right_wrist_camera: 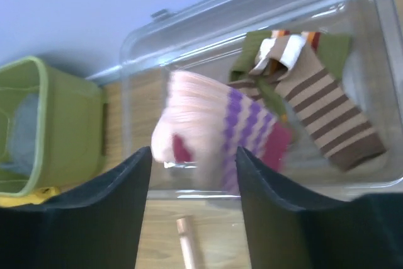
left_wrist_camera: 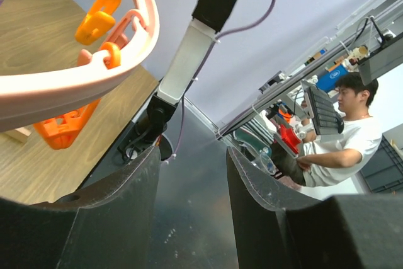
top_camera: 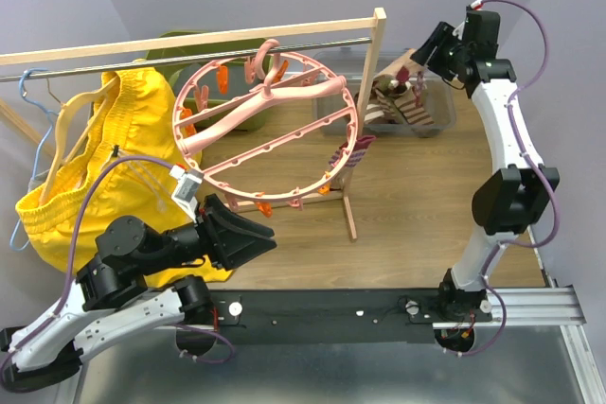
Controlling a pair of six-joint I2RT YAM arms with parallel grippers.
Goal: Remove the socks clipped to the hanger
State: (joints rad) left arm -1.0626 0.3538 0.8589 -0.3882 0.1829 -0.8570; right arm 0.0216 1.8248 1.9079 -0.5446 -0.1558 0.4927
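Observation:
The pink round hanger [top_camera: 284,144] hangs from the rail with orange clips [top_camera: 264,206] on its rim. One purple-striped sock [top_camera: 343,154] is still clipped at its right edge. My left gripper [top_camera: 269,241] is open just below the ring; in its wrist view the left gripper [left_wrist_camera: 192,155] holds nothing, with the hanger [left_wrist_camera: 63,86] and its clips [left_wrist_camera: 99,18] up left. My right gripper [top_camera: 423,56] is open over the clear bin [top_camera: 445,126]. In the right wrist view the right gripper [right_wrist_camera: 194,155] is empty, and a blurred pink sock with purple stripes [right_wrist_camera: 214,124] lies beyond the fingertips, beside a brown-striped sock [right_wrist_camera: 327,114] and an olive one [right_wrist_camera: 255,48].
Yellow shorts [top_camera: 104,167] and a light-blue wire hanger [top_camera: 33,130] hang at the left of the wooden rack [top_camera: 365,111]. A green bin [right_wrist_camera: 50,130] stands beside the clear bin [right_wrist_camera: 145,42]. A person [left_wrist_camera: 349,137] sits in the background.

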